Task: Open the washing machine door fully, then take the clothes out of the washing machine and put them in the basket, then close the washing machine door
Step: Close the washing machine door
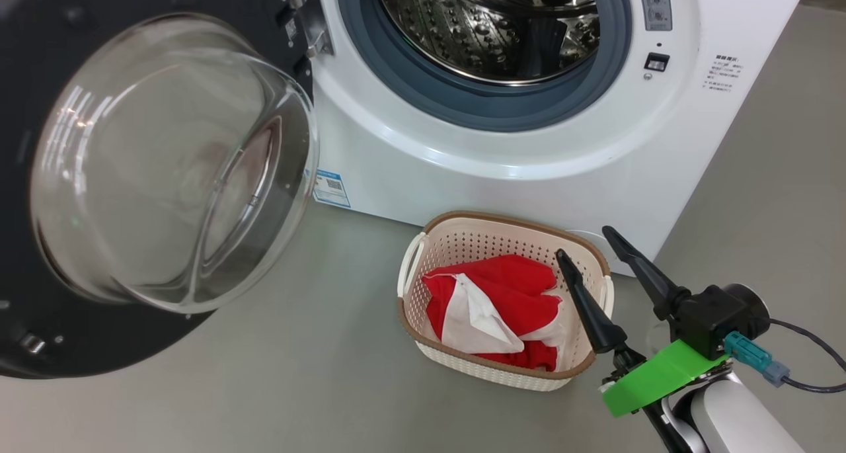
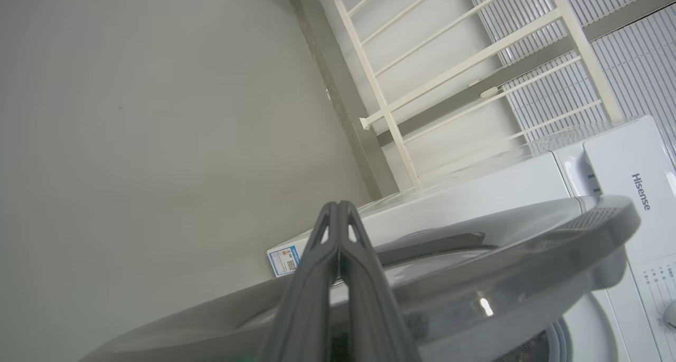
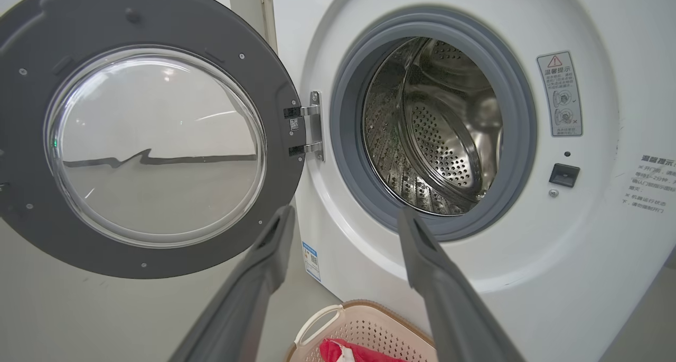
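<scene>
Head view looks down at the washing machine (image 1: 542,175). The washing machine door (image 1: 165,168) is swung wide open to the left of the washing machine, so the way into the steel drum (image 1: 496,23) is free. No clothes show in the part of the drum I can see.

The red and white clothes (image 1: 509,294) lie in the basket (image 1: 509,219). It sits on the floor (image 1: 297,387) right in front of the washing machine, so things have a short way to drop. The right gripper (image 1: 583,241) hangs over the basket's right side. Its two fingers are spread apart and hold nothing.

The left gripper (image 2: 338,206) has its fingers pressed together with nothing between them. It is by the outer side of the door, left of the washing machine. I think that is a good spot to push the door closed, which looks like the only job left.

The right gripper and the basket are both in front of the washing machine, where the door will swing. The gripper may need to move away first. A white rack (image 2: 422,87) stands beyond the washing machine, out of the way.
</scene>
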Motion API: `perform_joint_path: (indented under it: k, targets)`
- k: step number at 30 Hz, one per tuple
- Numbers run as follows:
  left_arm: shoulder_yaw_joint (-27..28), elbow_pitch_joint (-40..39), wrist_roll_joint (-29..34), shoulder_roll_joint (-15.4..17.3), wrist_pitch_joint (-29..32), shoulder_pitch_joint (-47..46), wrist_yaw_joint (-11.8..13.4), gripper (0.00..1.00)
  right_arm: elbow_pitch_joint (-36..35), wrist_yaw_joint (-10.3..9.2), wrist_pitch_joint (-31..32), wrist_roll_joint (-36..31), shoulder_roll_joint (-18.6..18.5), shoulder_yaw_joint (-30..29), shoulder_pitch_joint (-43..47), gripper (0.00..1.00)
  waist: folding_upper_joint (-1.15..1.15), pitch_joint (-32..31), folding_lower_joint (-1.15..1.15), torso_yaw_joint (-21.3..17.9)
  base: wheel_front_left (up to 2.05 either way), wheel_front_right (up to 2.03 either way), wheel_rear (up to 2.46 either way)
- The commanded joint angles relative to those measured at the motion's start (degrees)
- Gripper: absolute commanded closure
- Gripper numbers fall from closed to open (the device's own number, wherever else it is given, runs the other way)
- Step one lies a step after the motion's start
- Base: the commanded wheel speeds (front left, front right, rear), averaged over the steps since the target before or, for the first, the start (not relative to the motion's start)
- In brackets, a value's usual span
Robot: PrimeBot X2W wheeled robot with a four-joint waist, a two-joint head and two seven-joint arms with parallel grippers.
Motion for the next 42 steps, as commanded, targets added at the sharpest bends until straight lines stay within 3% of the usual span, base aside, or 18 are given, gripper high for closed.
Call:
perform_joint_path:
  k: [1, 12, 28, 42]
  targets:
    - [-0.2, -1.72, 0.21, 1.39, 1.19, 1.53, -0.56, 1.0, -1.72, 0.36, -0.37, 1.02, 0.51, 0.94, -0.63, 0.0, 0.0, -0.38, 0.0, 0.25, 0.0, 0.0, 0.0]
    - [3.29, -9.08, -6.06, -3.74, 5.63, 4.48, 0.9, 1.0, -1.94, 0.36, -0.37, 2.2, 1.6, 0.5, 0.84, 0.0, 0.0, -1.73, 0.0, 0.69, 0.0, 0.0, 0.0]
    - [3.25, -29.24, -10.89, -12.72, 14.52, 12.5, 7.62, 1.0, -2.14, 0.36, -0.37, 1.89, 2.8, -0.1, 1.81, 0.0, 0.0, -2.45, 0.0, 0.16, 0.0, 0.0, 0.0]
    - [-0.79, -45.75, -14.3, -19.03, 17.18, 18.77, 12.26, 1.0, -2.03, 0.36, -0.37, 1.7, 3.1, -0.82, 1.71, 0.0, 0.0, -1.98, 0.0, -0.47, 0.0, 0.0, 0.0]
